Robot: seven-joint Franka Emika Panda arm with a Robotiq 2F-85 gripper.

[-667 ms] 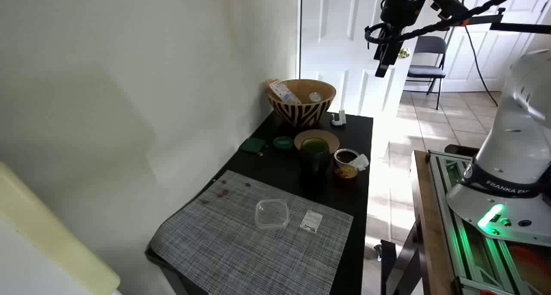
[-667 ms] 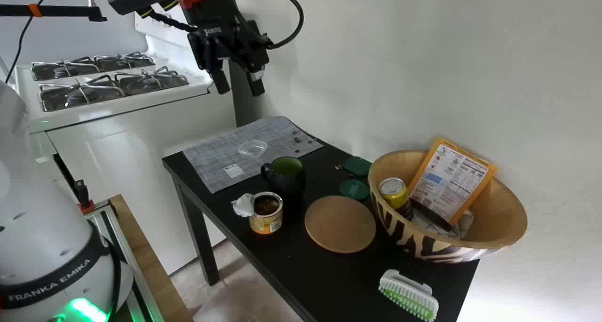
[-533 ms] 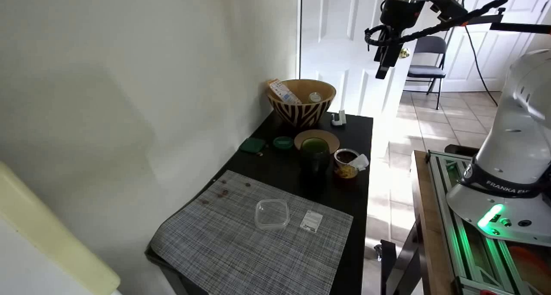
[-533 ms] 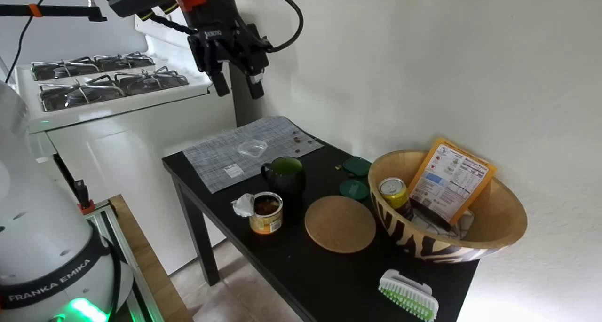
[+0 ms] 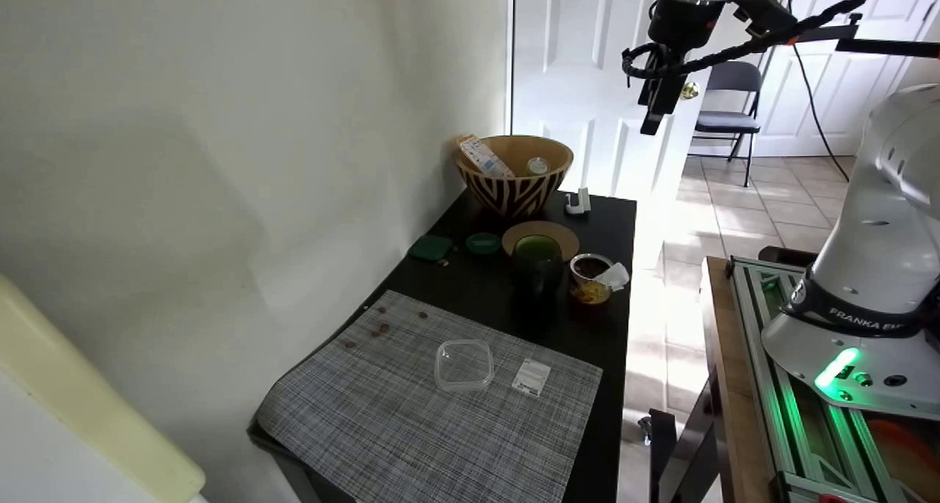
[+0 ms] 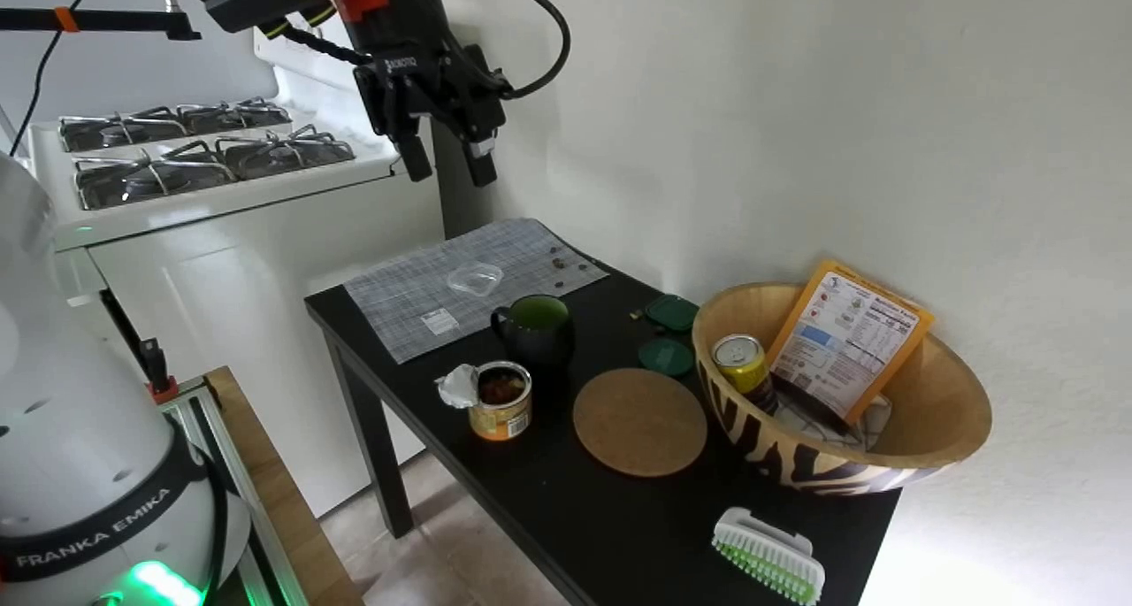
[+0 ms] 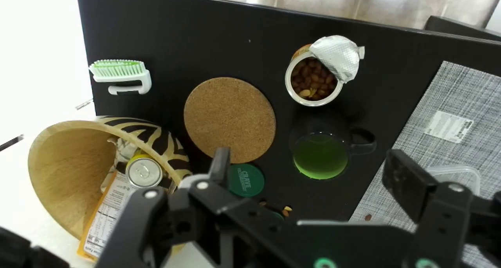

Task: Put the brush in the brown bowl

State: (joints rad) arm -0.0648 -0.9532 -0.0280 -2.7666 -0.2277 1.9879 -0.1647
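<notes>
The brush [image 6: 768, 557] is white with green-and-white bristles. It lies on the black table near the end by the bowl; it also shows in an exterior view [image 5: 579, 203] and in the wrist view [image 7: 120, 74]. The brown bowl [image 6: 800, 464], with dark zigzag stripes, stands behind it against the wall; it also shows in an exterior view [image 5: 514, 192] and in the wrist view [image 7: 64, 162]. It holds an orange-edged packet, a yellow can and a cloth. My gripper [image 6: 448, 168] is open and empty, high above the table, well away from the brush. Its fingers [image 7: 309, 162] stand wide apart.
A dark green mug [image 6: 535, 336], an opened can of nuts [image 6: 501, 407], a round cork mat [image 6: 639, 422] and green lids [image 6: 665, 356] stand on the table. A grey placemat [image 6: 416, 310] bears a clear plastic box [image 6: 475, 278]. A wall [image 6: 796, 128] runs behind.
My gripper has sunk very slightly and is now still. The brush, the bowl and the other objects have not moved.
</notes>
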